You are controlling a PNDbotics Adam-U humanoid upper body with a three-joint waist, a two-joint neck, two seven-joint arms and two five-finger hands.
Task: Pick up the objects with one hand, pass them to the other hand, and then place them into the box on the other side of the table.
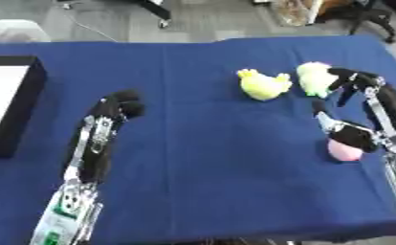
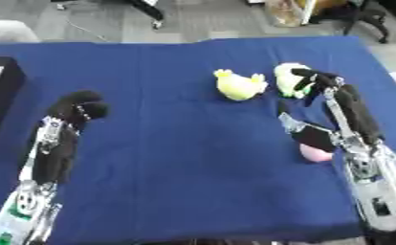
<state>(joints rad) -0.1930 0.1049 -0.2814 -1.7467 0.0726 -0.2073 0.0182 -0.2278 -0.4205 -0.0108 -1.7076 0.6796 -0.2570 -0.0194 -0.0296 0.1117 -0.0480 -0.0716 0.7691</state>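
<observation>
Two yellow toys, one pink; right hand spread over them; left hand curled, empty.

No readable text; green mark on left forearm illegible.

Tabletop: covered in matt navy blue cloth, smooth, faint fold lines. Yellow plush toy at 2 o'clock: soft, fuzzy fabric. Pale green plush toy at 2 o'clock: same nap. Pink rounded object at 3 o'clock: matt. Black box at 9 o'clock: matt walls, white lining. Left hand, right hand: black matt, silver metal links.
</observation>
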